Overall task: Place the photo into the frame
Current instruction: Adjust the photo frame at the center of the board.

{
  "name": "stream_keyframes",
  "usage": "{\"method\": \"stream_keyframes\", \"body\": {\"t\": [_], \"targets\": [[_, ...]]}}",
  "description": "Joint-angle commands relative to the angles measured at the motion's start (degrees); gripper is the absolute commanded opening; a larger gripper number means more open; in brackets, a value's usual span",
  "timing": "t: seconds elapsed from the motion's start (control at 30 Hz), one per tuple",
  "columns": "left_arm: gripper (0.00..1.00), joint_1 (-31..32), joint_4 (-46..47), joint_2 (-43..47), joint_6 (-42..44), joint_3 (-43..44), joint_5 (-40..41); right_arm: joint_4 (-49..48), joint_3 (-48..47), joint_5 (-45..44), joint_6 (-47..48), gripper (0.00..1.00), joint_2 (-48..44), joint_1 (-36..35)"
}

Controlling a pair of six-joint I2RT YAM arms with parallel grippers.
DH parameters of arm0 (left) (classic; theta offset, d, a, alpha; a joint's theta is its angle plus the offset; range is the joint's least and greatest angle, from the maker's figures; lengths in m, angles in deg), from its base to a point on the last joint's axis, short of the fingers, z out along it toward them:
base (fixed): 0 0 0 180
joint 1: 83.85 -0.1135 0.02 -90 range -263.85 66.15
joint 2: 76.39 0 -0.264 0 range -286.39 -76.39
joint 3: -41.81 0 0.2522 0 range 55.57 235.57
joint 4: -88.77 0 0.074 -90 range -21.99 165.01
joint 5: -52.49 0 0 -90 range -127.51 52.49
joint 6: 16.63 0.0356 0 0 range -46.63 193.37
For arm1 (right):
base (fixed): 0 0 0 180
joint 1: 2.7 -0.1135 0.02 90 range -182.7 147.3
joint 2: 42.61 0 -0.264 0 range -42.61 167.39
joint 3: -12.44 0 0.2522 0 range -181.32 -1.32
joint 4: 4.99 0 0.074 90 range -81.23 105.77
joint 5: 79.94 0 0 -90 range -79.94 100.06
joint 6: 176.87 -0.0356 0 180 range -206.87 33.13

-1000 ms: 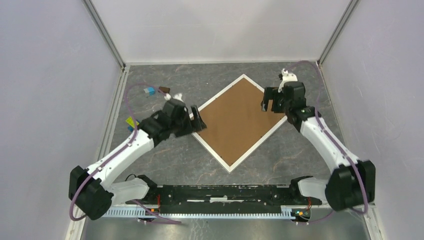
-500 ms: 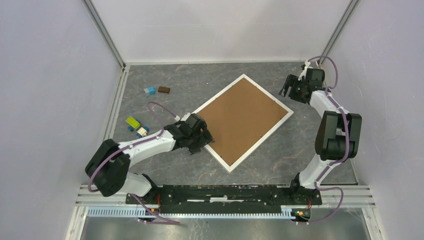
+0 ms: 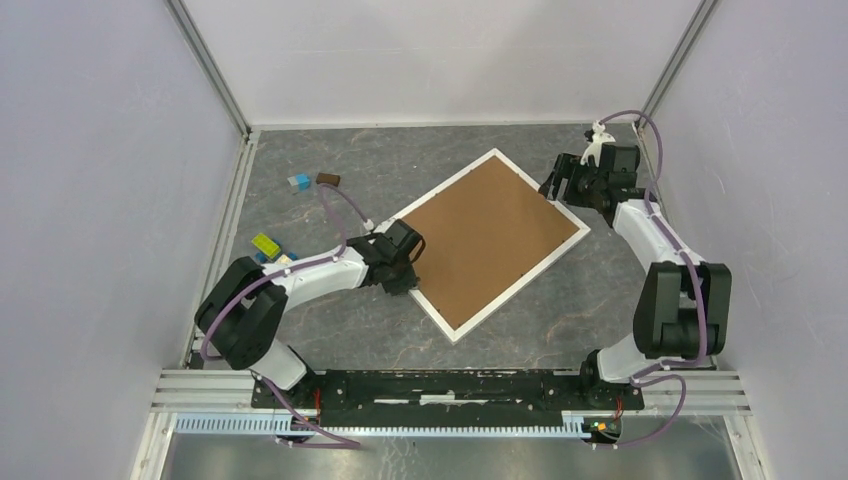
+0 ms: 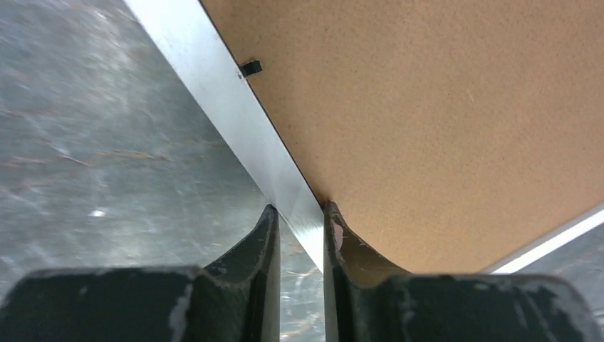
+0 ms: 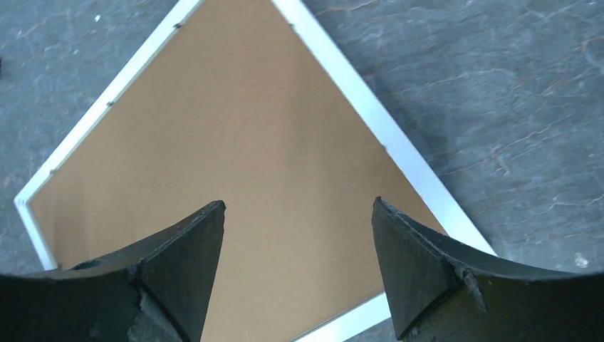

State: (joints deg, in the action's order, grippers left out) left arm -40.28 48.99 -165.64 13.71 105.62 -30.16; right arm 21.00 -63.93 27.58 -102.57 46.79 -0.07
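Observation:
The frame (image 3: pixel 523 285) lies face down and turned diamond-wise on the grey table, with a brown backing board (image 3: pixel 490 235) filling it. The photo is hidden. My left gripper (image 3: pixel 408 262) is at the frame's left edge. In the left wrist view its fingers (image 4: pixel 267 228) stand on either side of the white rim (image 4: pixel 214 78), shut on it, with the board (image 4: pixel 427 107) to the right. My right gripper (image 3: pixel 560 182) hovers open over the frame's right corner; its wrist view shows the board (image 5: pixel 249 142) and rim (image 5: pixel 399 149) below the spread fingers (image 5: pixel 203 228).
Small blocks lie at the left of the table: a blue one (image 3: pixel 298 182), a brown one (image 3: pixel 328 180) and a yellow-green one (image 3: pixel 265 245). Pale enclosure walls stand on the left, back and right. The arms' base rail (image 3: pixel 450 385) runs along the near edge.
My left gripper has closed from wide open onto the frame's left rim. The frame has turned a little on the table. My right gripper swung out to the far right, then back over the frame's corner.

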Motion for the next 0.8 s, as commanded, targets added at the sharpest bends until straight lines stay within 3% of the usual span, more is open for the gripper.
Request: {"method": "stream_keyframes", "body": {"t": [0.0,0.2,0.27,0.37,0.53,0.77], "targets": [[0.19,-4.0,-7.8,3.5,20.7,-3.0,2.7,-1.1,4.5,-0.3,1.5,0.81,-6.3,-2.3],[0.09,-12.8,-12.0,10.9,28.7,-4.8,8.7,2.1,11.1,-4.4,4.7,0.81,-11.6,-5.1],[0.03,-13.6,-12.3,11.0,29.3,-4.2,8.4,3.9,12.7,-6.6,5.6,0.81,-12.9,-5.7],[0.02,-13.5,-13.3,10.2,28.7,-3.6,11.3,6.7,15.2,-11.4,6.5,0.80,-13.8,-6.2],[0.02,-13.6,-11.0,11.0,27.2,-4.8,12.1,7.6,17.0,-11.2,8.3,0.64,-12.8,-8.3],[0.02,-13.6,-5.5,14.2,22.4,-10.6,13.1,8.6,15.9,-24.6,10.0,0.53,-9.3,-15.5]]}}
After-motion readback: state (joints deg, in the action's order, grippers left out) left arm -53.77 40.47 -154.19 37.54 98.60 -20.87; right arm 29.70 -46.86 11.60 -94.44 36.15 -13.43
